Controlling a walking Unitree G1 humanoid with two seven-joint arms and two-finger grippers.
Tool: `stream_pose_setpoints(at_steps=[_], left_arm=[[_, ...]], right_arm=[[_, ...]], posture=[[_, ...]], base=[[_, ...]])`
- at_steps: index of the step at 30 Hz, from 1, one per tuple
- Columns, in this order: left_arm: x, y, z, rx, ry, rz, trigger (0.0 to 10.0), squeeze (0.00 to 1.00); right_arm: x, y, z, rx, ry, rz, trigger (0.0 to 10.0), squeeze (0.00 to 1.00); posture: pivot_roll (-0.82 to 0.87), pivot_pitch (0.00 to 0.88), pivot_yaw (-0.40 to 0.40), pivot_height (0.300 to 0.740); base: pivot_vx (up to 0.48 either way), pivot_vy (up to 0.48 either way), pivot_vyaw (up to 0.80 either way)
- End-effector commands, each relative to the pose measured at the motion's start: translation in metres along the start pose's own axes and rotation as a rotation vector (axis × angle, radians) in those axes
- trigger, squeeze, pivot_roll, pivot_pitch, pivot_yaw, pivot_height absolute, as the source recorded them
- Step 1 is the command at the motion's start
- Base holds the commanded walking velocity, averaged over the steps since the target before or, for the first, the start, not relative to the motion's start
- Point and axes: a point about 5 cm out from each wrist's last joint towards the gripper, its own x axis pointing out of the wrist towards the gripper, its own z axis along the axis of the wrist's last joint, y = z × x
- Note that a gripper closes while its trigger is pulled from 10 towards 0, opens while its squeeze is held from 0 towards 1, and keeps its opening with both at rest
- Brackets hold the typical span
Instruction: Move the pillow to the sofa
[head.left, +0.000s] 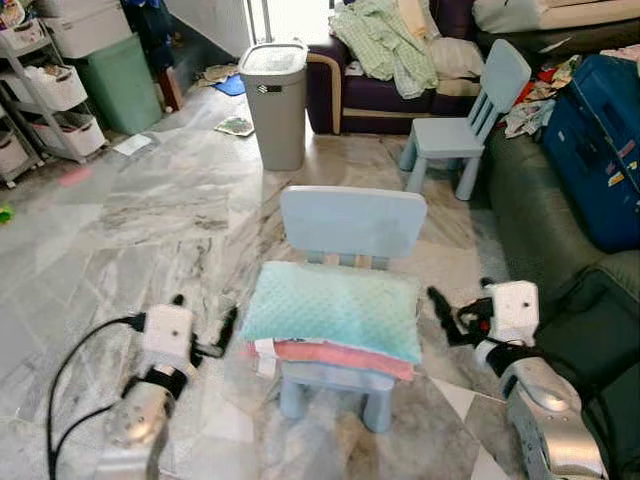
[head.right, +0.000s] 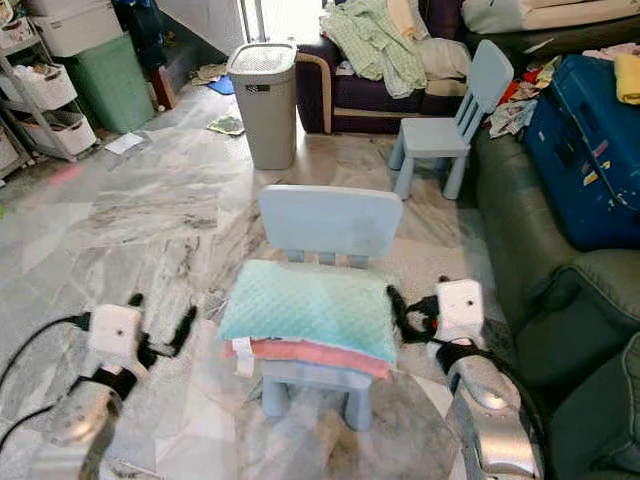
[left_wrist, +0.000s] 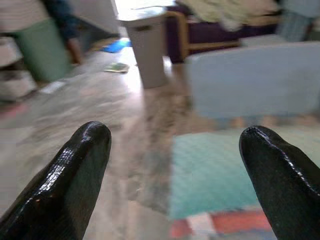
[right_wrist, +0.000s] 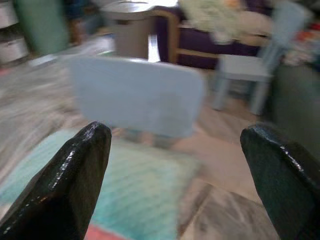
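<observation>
A mint-green pillow (head.left: 335, 310) lies on top of a pink cushion (head.left: 340, 358) on the seat of a small pale-blue chair (head.left: 352, 222) directly in front of me. My left gripper (head.left: 205, 322) hangs open just left of the pillow, level with the seat and not touching it. My right gripper (head.left: 455, 303) is open too, close to the pillow's right end. In the left wrist view the fingertips (left_wrist: 90, 142) frame the pillow's (left_wrist: 215, 175) left edge. A dark green sofa (head.left: 540, 220) runs along my right side.
A grey bin (head.left: 273, 100) stands on the marble floor behind the chair. A second blue chair (head.left: 460, 130) is at the back right, before a purple sofa (head.left: 380, 95) piled with clothes. A blue suitcase (head.left: 600, 150) lies on the green sofa. Shelves (head.left: 50, 90) stand far left.
</observation>
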Motion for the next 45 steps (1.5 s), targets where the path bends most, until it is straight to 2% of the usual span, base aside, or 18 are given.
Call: stream_pose_setpoints(at_steps=[1, 3, 4, 5, 8, 12, 21, 28, 32, 39, 42, 45], left_arm=[[0.004, 0.008, 0.001, -0.006, 0.013, 0.051, 10.0, 0.00], [0.009, 0.006, 0.007, -0.012, -0.012, 0.037, 10.0, 0.00], [0.010, 0.005, 0.008, -0.013, -0.018, 0.033, 10.0, 0.00], [0.013, 0.002, 0.010, -0.017, -0.022, 0.017, 10.0, 0.00], [0.014, -0.002, 0.010, -0.036, -0.013, -0.003, 10.0, 0.00], [0.013, -0.008, 0.012, -0.054, -0.004, -0.023, 10.0, 0.00], [0.007, -0.012, 0.007, -0.081, 0.026, -0.025, 10.0, 0.00], [0.007, -0.011, 0.009, -0.085, 0.026, -0.021, 10.0, 0.00], [0.006, -0.011, 0.009, -0.079, 0.024, -0.014, 10.0, 0.00], [0.003, 0.001, 0.011, -0.065, 0.018, 0.102, 10.0, 0.00], [0.003, 0.005, 0.011, -0.075, 0.022, 0.130, 10.0, 0.00], [0.001, 0.006, 0.008, -0.066, 0.030, 0.134, 10.0, 0.00]], right_arm=[[-0.003, -0.001, 0.003, 0.044, 0.012, -0.046, 10.0, 0.00], [-0.005, 0.001, 0.002, -0.003, 0.032, -0.052, 10.0, 0.00], [-0.005, 0.003, 0.003, 0.007, 0.036, -0.038, 10.0, 0.00], [-0.005, 0.011, 0.005, 0.082, 0.021, -0.006, 10.0, 0.00], [-0.003, 0.017, 0.011, 0.067, -0.022, 0.027, 10.0, 0.00], [0.000, 0.018, 0.015, 0.071, -0.003, 0.016, 10.0, 0.00], [-0.002, 0.018, 0.020, 0.059, 0.018, -0.001, 10.0, 0.00], [0.000, 0.022, 0.024, 0.057, -0.002, 0.021, 10.0, 0.00], [-0.001, 0.025, 0.027, 0.044, -0.011, 0.047, 10.0, 0.00], [0.000, 0.033, 0.028, 0.106, 0.026, 0.081, 10.0, 0.00], [0.000, 0.040, 0.033, 0.065, 0.016, 0.141, 10.0, 0.00], [0.001, 0.041, 0.033, 0.057, 0.014, 0.139, 10.0, 0.00]], posture=[[-0.01, 0.000, 0.006, 0.740], [-0.02, 0.000, 0.004, 0.740], [-0.02, 0.000, 0.006, 0.740], [-0.02, 0.000, 0.015, 0.740], [-0.04, 0.000, 0.023, 0.740], [-0.04, 0.000, 0.025, 0.740], [-0.04, 0.000, 0.019, 0.740], [-0.04, 0.000, 0.016, 0.740], [-0.04, 0.000, 0.015, 0.740], [-0.04, 0.000, 0.007, 0.740], [-0.03, 0.000, 0.004, 0.740], [-0.03, 0.000, 0.003, 0.740]], base=[[0.000, 0.000, 0.00], [0.000, 0.000, 0.00], [0.000, 0.000, 0.00], [0.000, 0.000, 0.00], [0.000, 0.000, 0.00], [0.000, 0.000, -0.40], [0.000, 0.000, -0.79], [0.000, 0.000, -0.78], [0.000, 0.000, 0.00], [0.000, 0.000, 0.00], [0.000, 0.000, 0.00], [0.000, 0.000, 0.43]])
